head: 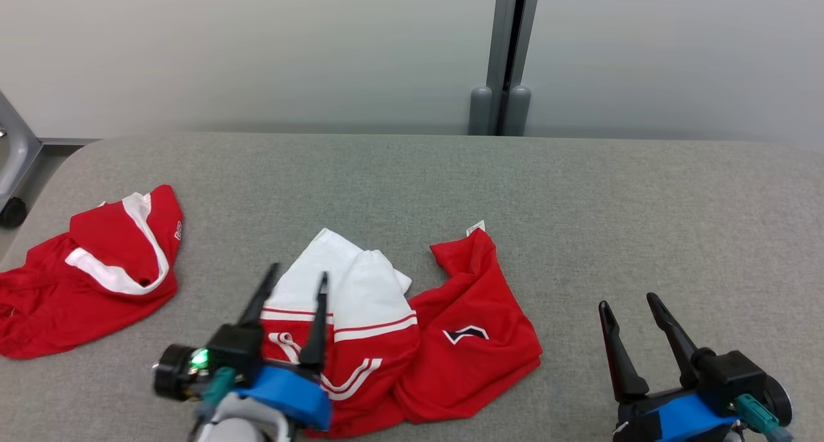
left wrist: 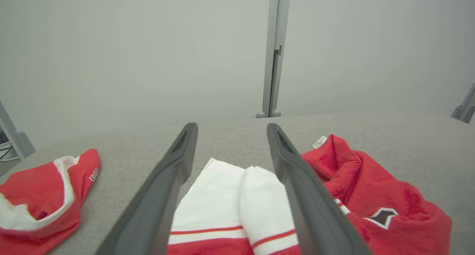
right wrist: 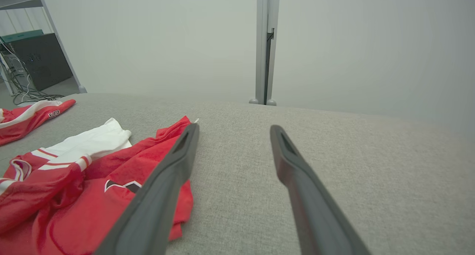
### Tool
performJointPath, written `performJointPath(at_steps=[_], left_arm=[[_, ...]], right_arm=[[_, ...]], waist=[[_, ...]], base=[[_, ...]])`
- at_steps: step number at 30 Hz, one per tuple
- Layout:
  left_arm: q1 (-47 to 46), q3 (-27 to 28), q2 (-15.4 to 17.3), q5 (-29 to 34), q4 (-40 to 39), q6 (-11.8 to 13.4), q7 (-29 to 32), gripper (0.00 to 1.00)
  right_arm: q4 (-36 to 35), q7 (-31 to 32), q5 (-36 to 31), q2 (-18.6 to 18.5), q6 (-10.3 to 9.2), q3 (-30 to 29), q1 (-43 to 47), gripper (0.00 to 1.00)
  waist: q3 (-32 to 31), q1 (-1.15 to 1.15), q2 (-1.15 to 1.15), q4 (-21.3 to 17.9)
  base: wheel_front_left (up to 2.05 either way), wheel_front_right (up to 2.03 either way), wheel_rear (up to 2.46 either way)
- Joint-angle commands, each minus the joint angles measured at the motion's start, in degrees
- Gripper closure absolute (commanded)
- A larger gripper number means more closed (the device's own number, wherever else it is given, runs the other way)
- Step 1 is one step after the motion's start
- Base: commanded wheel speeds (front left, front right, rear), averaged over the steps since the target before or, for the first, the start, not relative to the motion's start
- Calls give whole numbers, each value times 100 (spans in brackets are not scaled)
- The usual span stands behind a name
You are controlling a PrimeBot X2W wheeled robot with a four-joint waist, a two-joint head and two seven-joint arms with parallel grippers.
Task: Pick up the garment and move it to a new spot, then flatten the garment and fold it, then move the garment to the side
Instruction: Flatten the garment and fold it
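Garment (head: 412, 339), crumpled: long axis along the counter's (head: 579, 184) near edge, white end under the left gripper (head: 299, 271), fingers spread; right gripper (head: 627, 301), likewise spread, apart from its red end.

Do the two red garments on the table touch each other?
Apart. The head view shows bare grey table between the left garment and the middle garment.

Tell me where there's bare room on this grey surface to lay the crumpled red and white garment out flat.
Widest bare patch: the right half of the grey surface, from the crumpled garment's right edge outward, past the right gripper. A bare strip runs along the far edge by the wall. Crowded: the left, where a second red garment lies.
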Motion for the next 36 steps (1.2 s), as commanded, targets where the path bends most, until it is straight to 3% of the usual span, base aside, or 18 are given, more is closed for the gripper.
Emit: performJointPath(at_steps=[1, 12, 16, 25, 26, 27, 28, 36], left_arm=[[-135, -206, 27, 37, 31, -29, 116, 0], [-549, -2029, 595, -146, 12, -37, 1516, 0], [-576, -2228, 805, -192, 99, -37, 2062, 0], [-659, -2425, 925, -316, 398, -26, 2712, 0], [-673, -2412, 927, -328, 449, -12, 2688, 13], [-696, -2410, 966, -305, 530, 4, 2689, 63], [-725, -2372, 952, -354, 570, 8, 2639, 100], [-812, -1999, 920, -749, 285, 49, 1940, 100]], right_arm=[[-46, 23, -34, 5, 1, -1, -97, 0], [-7, -42, 63, 3, 1, 4, -117, 0], [12, -76, 99, 1, 1, -14, -165, 0], [104, -127, 152, 0, 1, 21, -275, 0], [115, -137, 150, -1, 1, 20, -295, 0], [123, -149, 154, -1, 1, 35, -308, 0], [129, -148, 158, 0, 1, 42, -316, 0], [208, -211, 193, 1, 1, -39, -182, 0]], waist=[[8, 0, 0, -15], [189, 0, 0, -313], [255, 0, 0, -418], [342, 0, 0, -598], [347, 0, 0, -611], [348, 0, 0, -633], [356, 0, 0, -644], [252, 0, 0, -477]], base=[[0, 0, 0], [0, 0, 0], [0, 0, 0], [0, 0, 0], [0, 0, 0], [0, 0, 0], [0, 0, 0], [0, 0, 0]])
